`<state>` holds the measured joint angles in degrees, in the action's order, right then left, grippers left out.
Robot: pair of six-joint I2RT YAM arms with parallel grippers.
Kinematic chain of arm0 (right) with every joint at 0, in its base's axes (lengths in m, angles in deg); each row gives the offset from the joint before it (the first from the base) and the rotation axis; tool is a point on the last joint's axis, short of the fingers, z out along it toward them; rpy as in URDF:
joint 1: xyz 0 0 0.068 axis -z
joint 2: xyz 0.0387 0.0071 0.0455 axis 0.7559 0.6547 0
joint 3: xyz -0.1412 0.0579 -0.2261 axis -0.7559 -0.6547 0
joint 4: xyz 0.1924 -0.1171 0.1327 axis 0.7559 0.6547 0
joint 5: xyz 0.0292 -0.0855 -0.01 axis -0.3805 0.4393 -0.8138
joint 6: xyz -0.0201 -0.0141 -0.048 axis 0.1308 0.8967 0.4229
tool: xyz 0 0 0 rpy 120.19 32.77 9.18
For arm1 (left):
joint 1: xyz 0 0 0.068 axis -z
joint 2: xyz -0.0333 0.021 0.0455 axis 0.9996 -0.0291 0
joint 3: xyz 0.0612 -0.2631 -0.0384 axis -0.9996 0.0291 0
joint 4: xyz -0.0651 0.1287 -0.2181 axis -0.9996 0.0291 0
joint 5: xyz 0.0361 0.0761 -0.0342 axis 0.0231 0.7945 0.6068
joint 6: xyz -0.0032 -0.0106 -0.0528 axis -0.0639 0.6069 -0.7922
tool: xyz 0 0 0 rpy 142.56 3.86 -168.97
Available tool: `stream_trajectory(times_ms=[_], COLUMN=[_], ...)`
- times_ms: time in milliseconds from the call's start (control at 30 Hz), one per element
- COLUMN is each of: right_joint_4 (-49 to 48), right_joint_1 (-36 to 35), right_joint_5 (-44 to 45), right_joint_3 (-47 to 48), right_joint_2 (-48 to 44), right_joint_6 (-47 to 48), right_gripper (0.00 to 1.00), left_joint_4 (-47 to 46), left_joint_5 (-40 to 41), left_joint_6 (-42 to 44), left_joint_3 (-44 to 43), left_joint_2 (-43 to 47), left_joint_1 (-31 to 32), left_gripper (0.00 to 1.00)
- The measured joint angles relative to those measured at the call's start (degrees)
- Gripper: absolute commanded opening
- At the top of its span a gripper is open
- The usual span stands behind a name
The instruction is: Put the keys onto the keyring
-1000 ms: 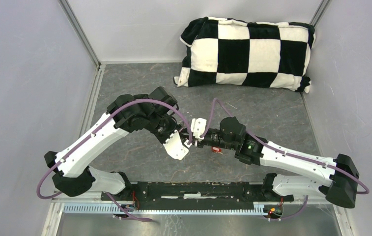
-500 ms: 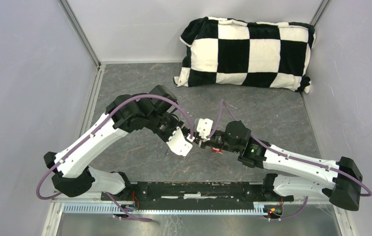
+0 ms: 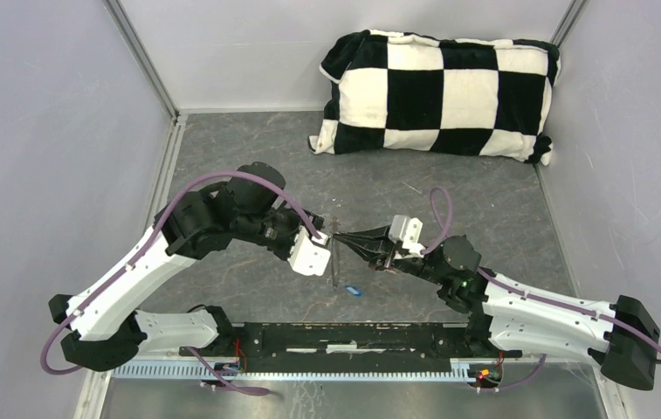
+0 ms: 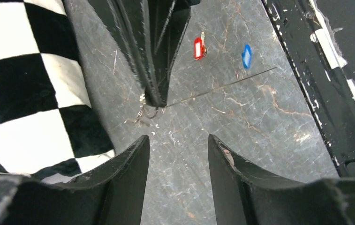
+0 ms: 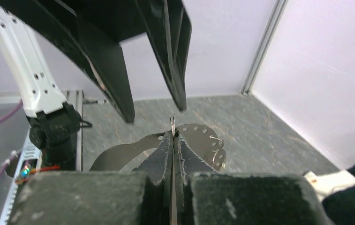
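Note:
My right gripper [image 5: 173,136] is shut on the keyring [image 5: 199,135], a floppy grey band dotted along its edge, with small wire rings hanging at its right end. From above, the keyring [image 3: 333,266] shows only as a thin upright line at the tip of my right gripper [image 3: 340,238]. My left gripper [image 4: 177,143] stands open just short of it, nothing between its fingers. Both keys lie on the table: the red-headed key [image 4: 198,48] beside the right gripper's fingers and the blue-headed key [image 4: 246,55] nearer the arm bases. The blue key [image 3: 353,289] also shows from above.
A black-and-white checkered pillow [image 3: 436,92] lies at the back right against the wall. White walls close the table on three sides. The black base rail [image 3: 344,336] of the arms runs along the near edge.
My left gripper has opened and drawn back a little to the left. My right gripper has shut on the keyring and shifted right. The blue key now shows on the table.

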<state>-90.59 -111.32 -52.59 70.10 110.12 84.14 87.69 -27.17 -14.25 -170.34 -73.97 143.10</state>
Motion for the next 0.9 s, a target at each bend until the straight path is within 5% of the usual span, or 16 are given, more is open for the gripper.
stream_trajectory(times_ms=[300, 533, 900], right_joint_4=[-6.3, -7.6, -7.8], right_joint_1=[0.1, 0.2, 0.2], right_joint_5=[-5.1, -7.0, -9.2], right_joint_3=[-0.2, -0.2, 0.5], right_joint_2=[0.8, 1.1, 2.4], right_joint_6=[-3.6, -4.0, -4.1], right_gripper=[0.01, 0.01, 0.01], left_joint_4=[-7.8, -8.5, -6.9], left_joint_5=[-2.1, -4.7, -5.2], left_joint_6=[-11.1, -15.6, -16.6], left_joint_3=[4.4, 4.4, 4.4], left_joint_2=[1.2, 1.5, 2.0], left_joint_1=[0.0, 0.0, -0.1], left_gripper=[0.46, 0.26, 0.27])
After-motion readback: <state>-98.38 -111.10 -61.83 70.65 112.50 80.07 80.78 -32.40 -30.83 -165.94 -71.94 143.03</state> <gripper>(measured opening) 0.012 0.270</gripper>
